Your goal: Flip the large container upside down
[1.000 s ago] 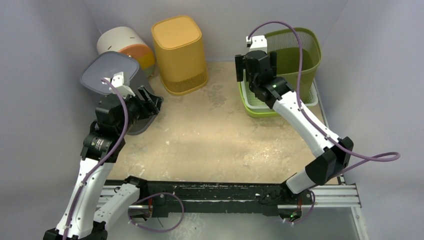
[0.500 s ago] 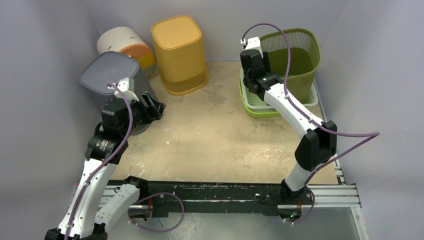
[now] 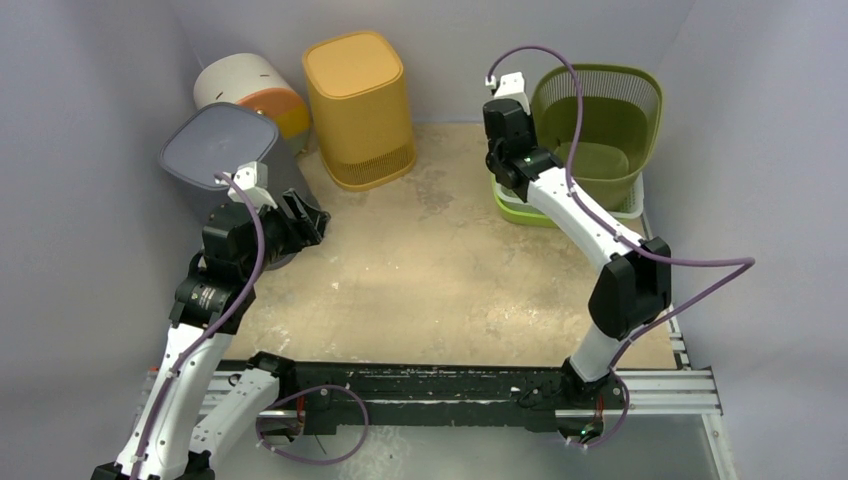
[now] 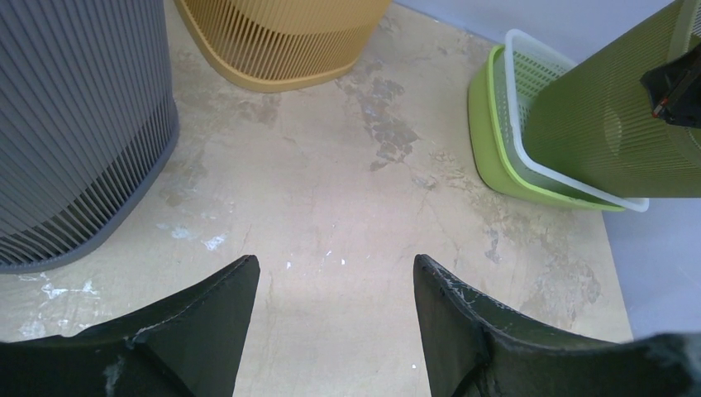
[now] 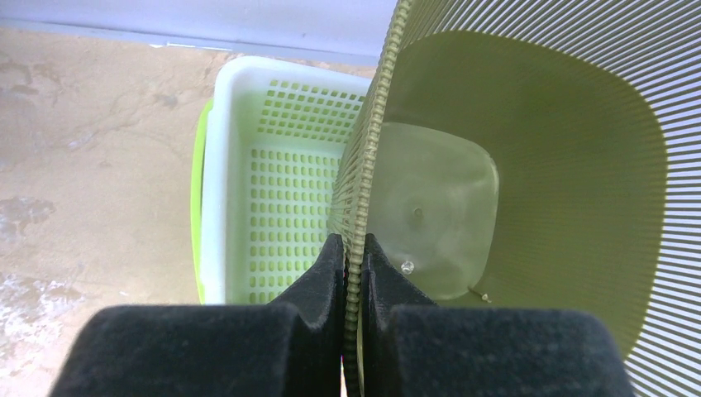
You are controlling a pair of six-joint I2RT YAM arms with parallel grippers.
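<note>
The large container (image 3: 600, 130) is an olive-green slatted bin at the back right, tilted, its lower part inside a white perforated basket (image 5: 273, 182). My right gripper (image 3: 522, 118) is shut on the bin's left rim. In the right wrist view the two fingers (image 5: 331, 265) pinch the ribbed wall (image 5: 364, 165) between them, and the bin's inside (image 5: 537, 165) lies to the right. The left wrist view shows the bin (image 4: 612, 124) from outside. My left gripper (image 4: 335, 260) hangs open over bare table, beside a grey bin (image 4: 74, 124), holding nothing.
The white basket sits in a light green tray (image 3: 520, 212). A yellow slatted bin (image 3: 358, 100) stands bottom-up at the back centre, with a white and orange container (image 3: 250, 90) lying to its left. The grey bin (image 3: 220, 150) stands bottom-up at the left.
My right gripper has closed on the olive bin's left rim. The bin has tipped and shifted slightly right. The left arm has lowered a little.
</note>
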